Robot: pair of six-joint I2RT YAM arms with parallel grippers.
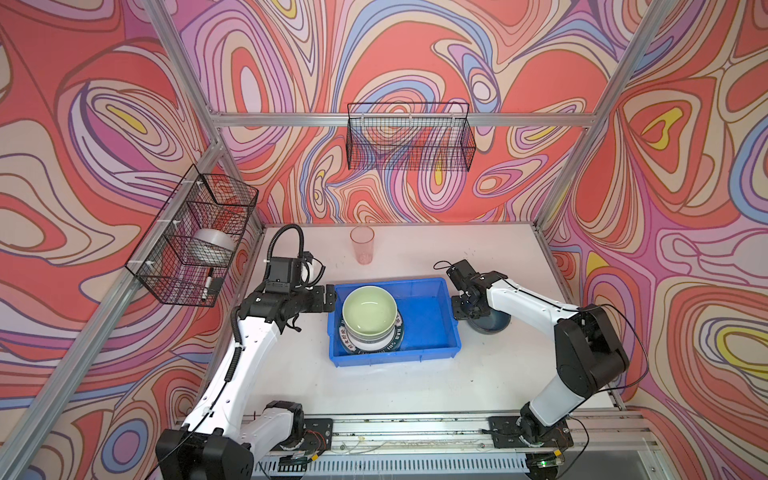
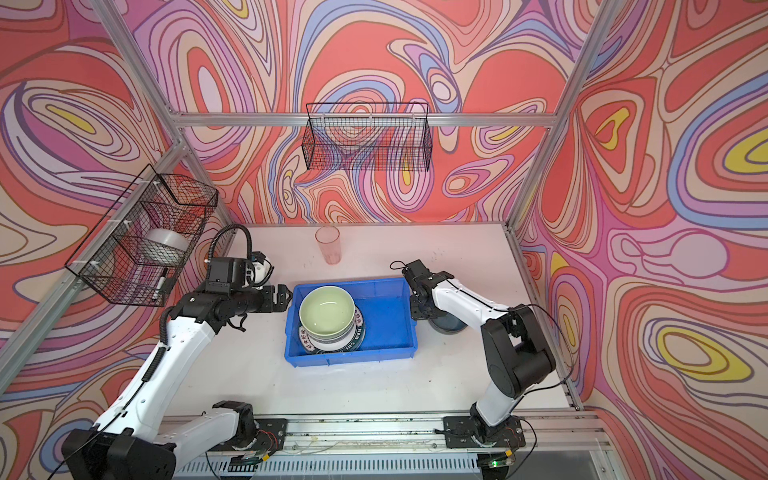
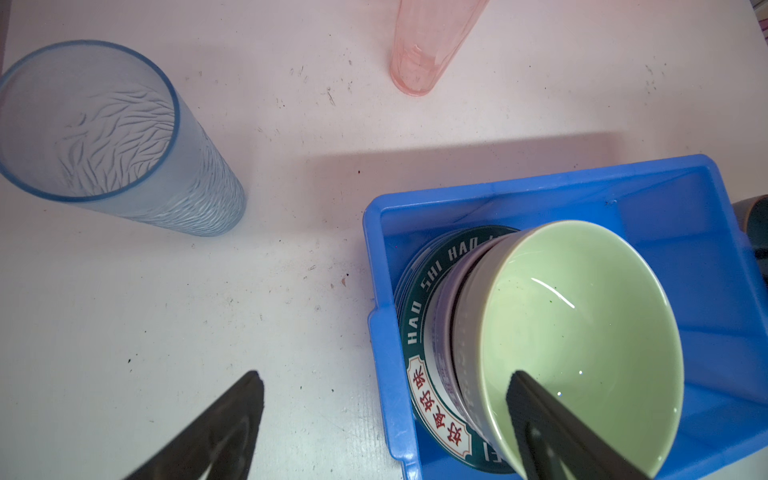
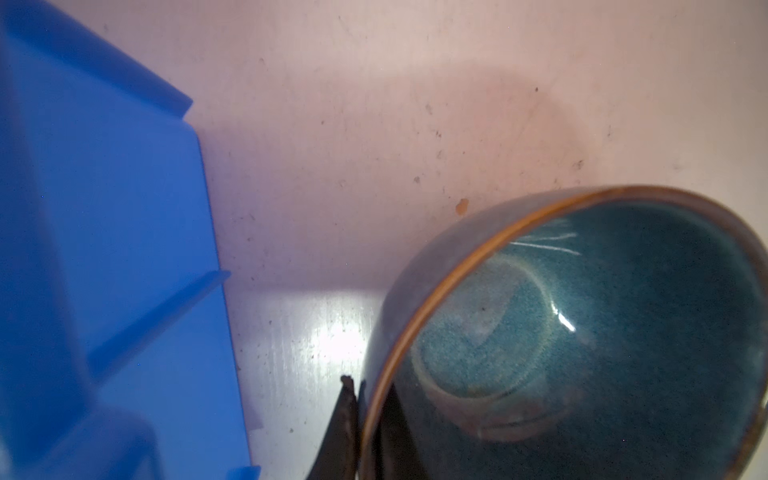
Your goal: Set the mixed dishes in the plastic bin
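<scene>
Right gripper (image 4: 365,388): jaws narrow, pinched on rim of dark blue bowl (image 4: 582,332), one finger inside, one outside. Bowl was outside plastic bin (image 1: 428,332), just beside its right wall in both top views. Left gripper (image 3: 384,386): jaws spread wide, holding nothing, hovering at bin's left wall. In bin's left half, pale green bowl (image 1: 370,309) sat nested in grey bowl (image 3: 446,332) on lettered plate (image 3: 417,320). Pink tumbler (image 1: 362,244) stood upright at far side of table (image 1: 415,386). Blue tumbler (image 3: 104,124) stood upright on table, outside bin.

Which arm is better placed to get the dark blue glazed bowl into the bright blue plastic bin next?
Right: the right gripper pinches the rim of the dark blue bowl beside the bin; the left gripper is open, empty, opposite.
</scene>
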